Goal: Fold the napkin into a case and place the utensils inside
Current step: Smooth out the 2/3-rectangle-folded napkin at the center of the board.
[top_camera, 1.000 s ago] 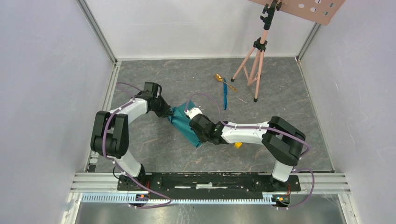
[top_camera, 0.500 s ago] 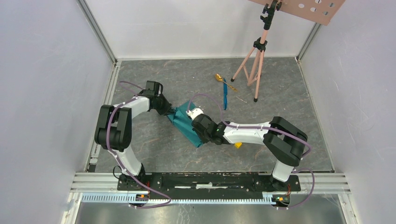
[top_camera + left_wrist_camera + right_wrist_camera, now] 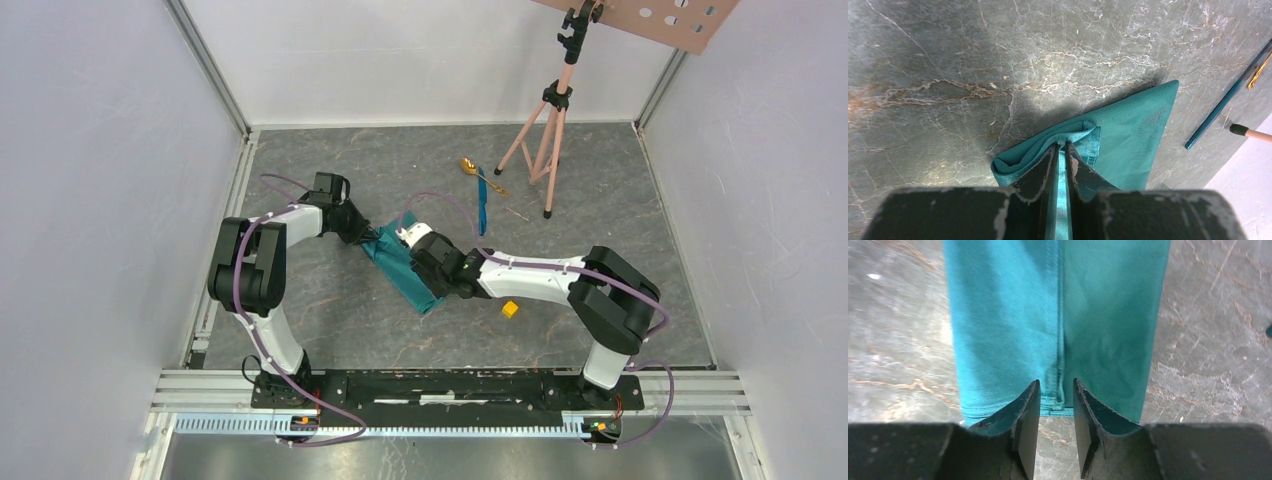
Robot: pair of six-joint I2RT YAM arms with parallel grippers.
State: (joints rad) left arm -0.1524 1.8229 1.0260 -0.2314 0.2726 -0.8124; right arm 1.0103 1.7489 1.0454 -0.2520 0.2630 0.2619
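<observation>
The teal-green napkin [image 3: 403, 268] lies folded as a narrow, long strip on the grey table. My left gripper [image 3: 366, 237] is shut on a fold at the strip's upper-left end, and cloth shows between its jaws in the left wrist view [image 3: 1063, 145]. My right gripper [image 3: 432, 283] hovers over the strip's lower-right end. Its jaws stand a little apart and empty [image 3: 1055, 385], with the napkin's hem [image 3: 1048, 315] just past the tips. The gold spoon [image 3: 468, 166] and the blue knife [image 3: 482, 210] lie crossed beyond the napkin.
A yellow cube [image 3: 510, 309] sits near the right forearm. A pink tripod [image 3: 545, 130] stands at the back right, and one foot [image 3: 1248, 132] is close to the knife [image 3: 1223, 107]. White walls and metal rails enclose the table.
My right gripper has opened a little over the napkin, and the yellow cube now shows clear of the forearm. My left gripper has kept its hold and shifted slightly.
</observation>
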